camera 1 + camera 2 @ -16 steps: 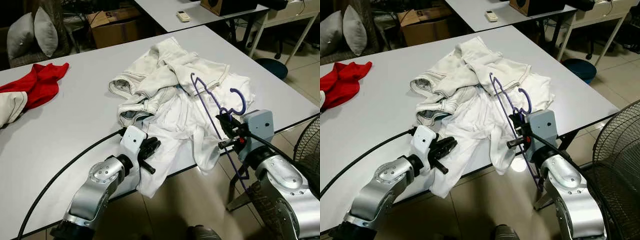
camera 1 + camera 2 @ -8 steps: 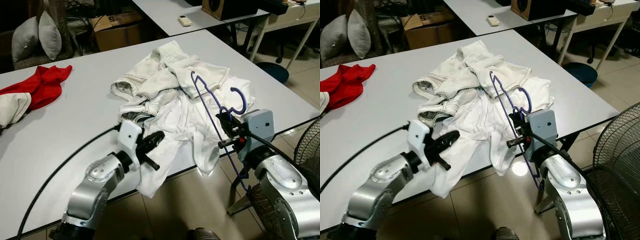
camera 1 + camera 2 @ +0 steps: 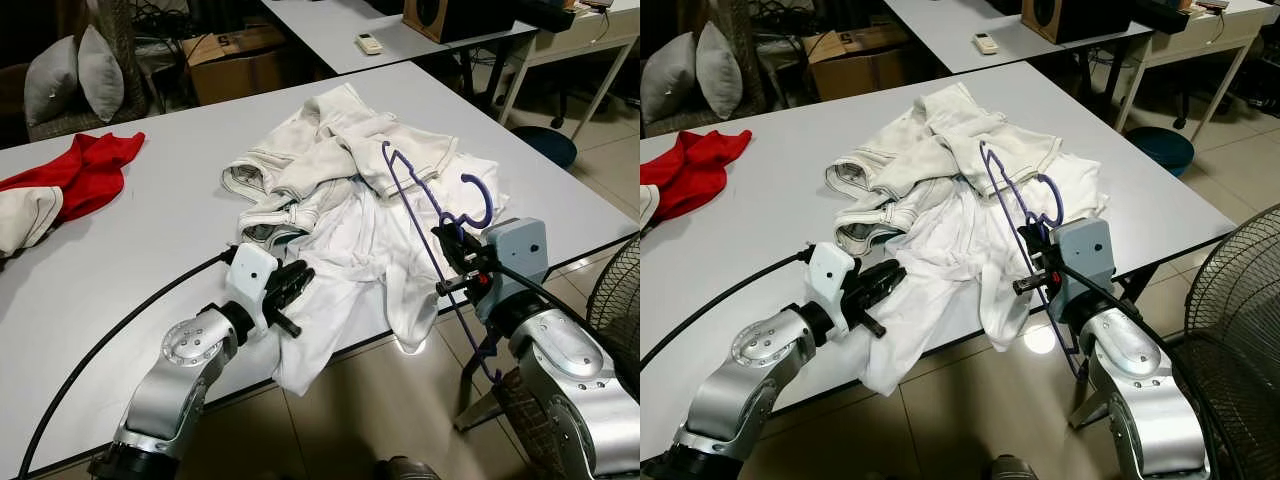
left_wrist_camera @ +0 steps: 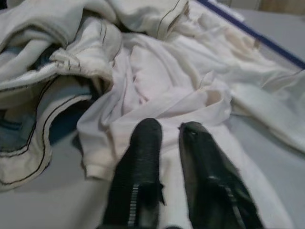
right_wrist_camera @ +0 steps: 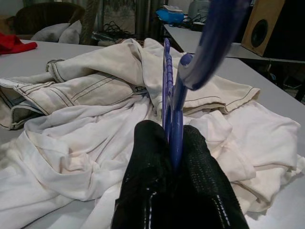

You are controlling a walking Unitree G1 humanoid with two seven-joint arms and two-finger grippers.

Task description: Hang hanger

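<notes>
Hanger (image 3: 432, 215), purple plastic, pinched tight in my right tool (image 3: 452, 262), standing tilted over white clothes pile (image 3: 345, 190) at bench (image 3: 150, 230) near edge; its lower end hangs past edge toward floor. My left tool (image 3: 285, 290) sits low on white shirt (image 4: 181, 105) at pile's near side, fingers (image 4: 143, 157) slightly parted, gripping nothing. Red garment (image 3: 85, 170) lies well apart at far left. Fan (image 3: 1235, 340) stands beside my right arm.
</notes>
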